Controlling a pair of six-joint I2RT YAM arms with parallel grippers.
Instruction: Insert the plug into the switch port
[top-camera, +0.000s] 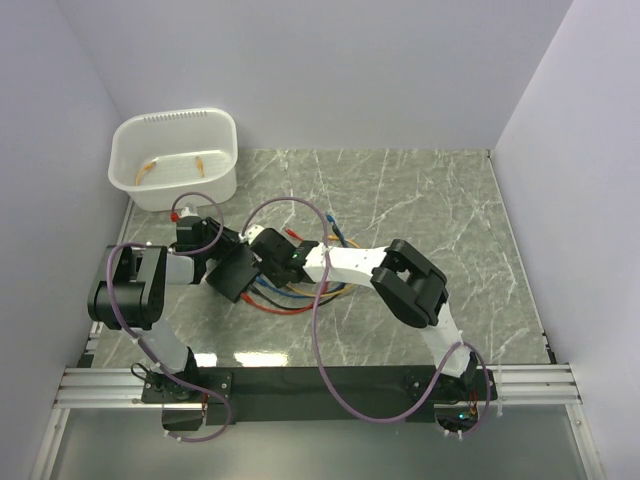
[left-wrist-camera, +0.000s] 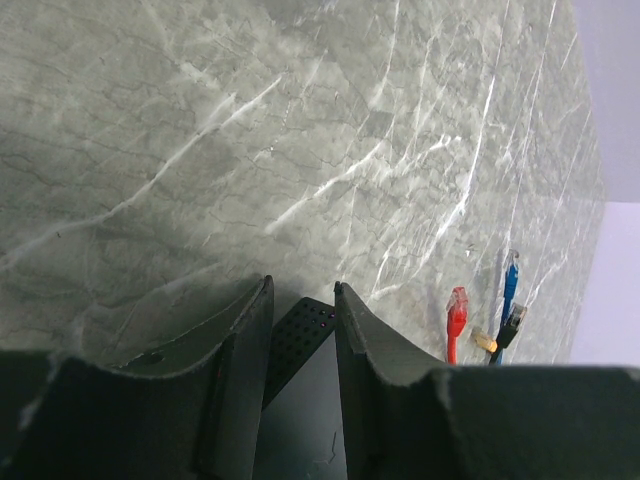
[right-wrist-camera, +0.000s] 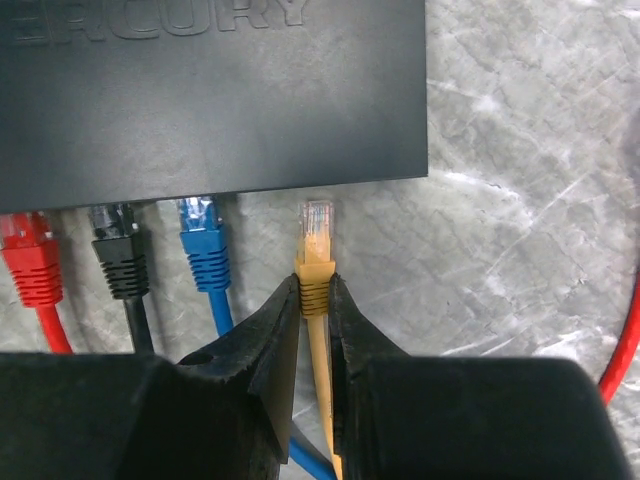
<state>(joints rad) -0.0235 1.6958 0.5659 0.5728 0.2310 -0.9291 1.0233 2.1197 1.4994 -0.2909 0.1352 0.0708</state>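
The matte-black switch (right-wrist-camera: 200, 90) lies across the top of the right wrist view. Red (right-wrist-camera: 28, 255), black (right-wrist-camera: 120, 250) and blue (right-wrist-camera: 203, 245) plugs sit at its near edge. My right gripper (right-wrist-camera: 315, 295) is shut on the ribbed boot of the yellow plug (right-wrist-camera: 316, 235). The plug's clear tip points at the switch's edge and stops just short of it, right of the blue plug. My left gripper (left-wrist-camera: 302, 290) is part open around a corner of the switch (left-wrist-camera: 300, 345), one finger on each side. In the top view both grippers meet at the switch (top-camera: 233, 275).
A white tub (top-camera: 175, 155) with small orange pieces stands at the back left. Loose red (left-wrist-camera: 456, 310), blue (left-wrist-camera: 511, 275), black and yellow cable ends lie on the marble beyond the switch. Cable loops (top-camera: 290, 298) lie under the right arm. Walls close in on three sides.
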